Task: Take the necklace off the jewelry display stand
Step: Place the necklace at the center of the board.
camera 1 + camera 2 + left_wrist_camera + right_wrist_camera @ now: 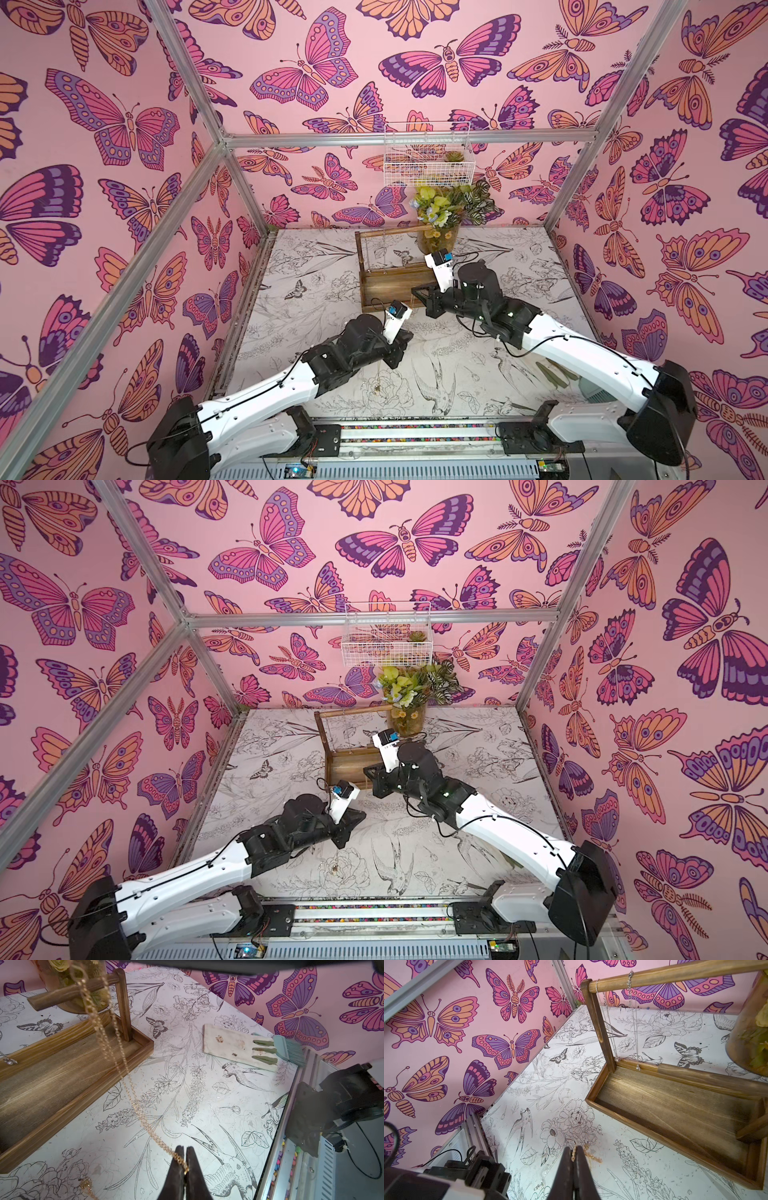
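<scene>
The fine gold chain necklace (133, 1093) stretches between both pincers, apparently clear of the brown stained-wood frame-and-tray jewelry display stand (386, 289). The left gripper (185, 1154), at the stand's six o'clock, is clamped on the chain. The right gripper (573, 1153), at four o'clock, pinches it too, probably so it cannot tangle.

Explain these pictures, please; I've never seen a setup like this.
This is a robot: a white-and-black left arm and a matching right arm, mounted at the edge of a white flower-printed table. Two pictures look down from two overhead cameras; the other two come from a camera on each wrist. On the table stand a brown wooden jewelry display stand, thin silver chains hanging from its top bar, and a glass vase of flowers. The left gripper and the right gripper are each pinched shut on a gold chain necklace, seemingly one chain strung between them.
</scene>
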Action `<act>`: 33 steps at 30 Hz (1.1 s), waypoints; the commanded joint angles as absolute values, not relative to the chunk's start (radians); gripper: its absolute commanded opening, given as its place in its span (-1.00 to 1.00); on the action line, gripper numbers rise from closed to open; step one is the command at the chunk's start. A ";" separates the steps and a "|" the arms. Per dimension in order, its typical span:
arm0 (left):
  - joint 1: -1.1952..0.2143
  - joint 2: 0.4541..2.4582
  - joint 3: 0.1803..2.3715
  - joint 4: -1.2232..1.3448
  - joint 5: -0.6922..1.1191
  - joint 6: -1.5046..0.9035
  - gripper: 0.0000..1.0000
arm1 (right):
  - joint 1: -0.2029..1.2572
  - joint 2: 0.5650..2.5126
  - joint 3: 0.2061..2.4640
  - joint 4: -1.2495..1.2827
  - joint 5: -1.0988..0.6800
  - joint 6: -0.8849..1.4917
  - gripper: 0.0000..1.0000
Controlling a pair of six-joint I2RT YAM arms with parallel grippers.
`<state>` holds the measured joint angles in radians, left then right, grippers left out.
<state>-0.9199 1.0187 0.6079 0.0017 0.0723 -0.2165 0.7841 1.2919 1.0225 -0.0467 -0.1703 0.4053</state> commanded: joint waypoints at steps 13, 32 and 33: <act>-1.041 0.992 0.503 -0.049 -0.074 -0.326 -1.00 | 0.842 1.346 0.904 0.061 -0.197 0.440 -1.00; -1.147 0.992 0.393 -0.047 -0.179 -0.464 -1.00 | 0.893 1.480 0.861 0.151 -0.191 0.455 -1.00; -1.149 0.994 0.390 -0.046 -0.179 -0.466 -1.00 | 0.894 1.490 0.859 0.156 -0.192 0.455 -1.00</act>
<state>-1.1416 1.0023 0.4076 -0.0330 -0.1520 -0.4393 0.8837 1.4673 0.8711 0.1246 -0.1852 0.4461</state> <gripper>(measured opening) 0.059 0.068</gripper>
